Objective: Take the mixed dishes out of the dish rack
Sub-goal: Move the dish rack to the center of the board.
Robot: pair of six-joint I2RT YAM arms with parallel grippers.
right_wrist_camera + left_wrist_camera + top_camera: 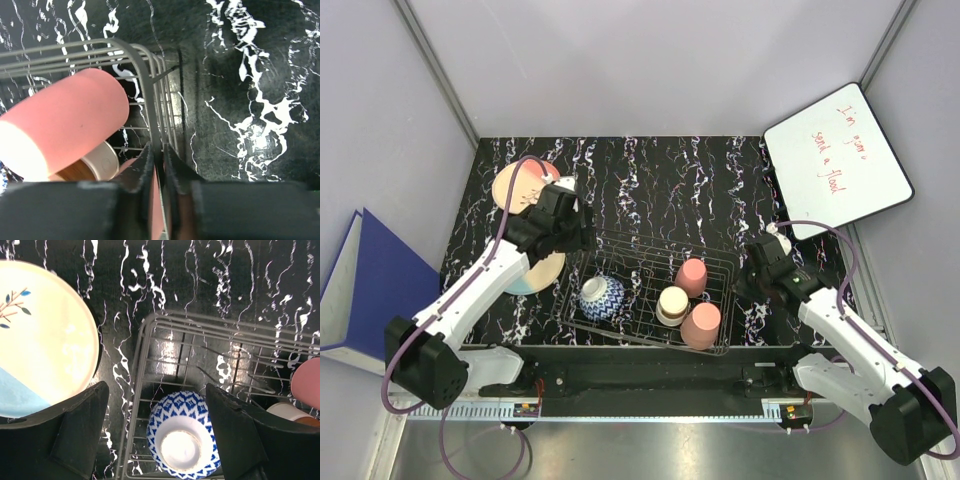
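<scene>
The dish rack sits near the table's front and holds an upside-down blue-and-white bowl, two pink cups and a cream cup. A pink/cream plate and a light blue/cream plate lie on the table left of the rack. My left gripper is open above the rack's left end. In the left wrist view the bowl lies below, between the fingers, untouched. My right gripper is shut on the rack's right rim wire, beside a pink cup.
A whiteboard with red writing leans at the back right. A blue binder lies off the table's left side. The light blue/cream plate sits close to the rack's left rim. Grey walls enclose the table.
</scene>
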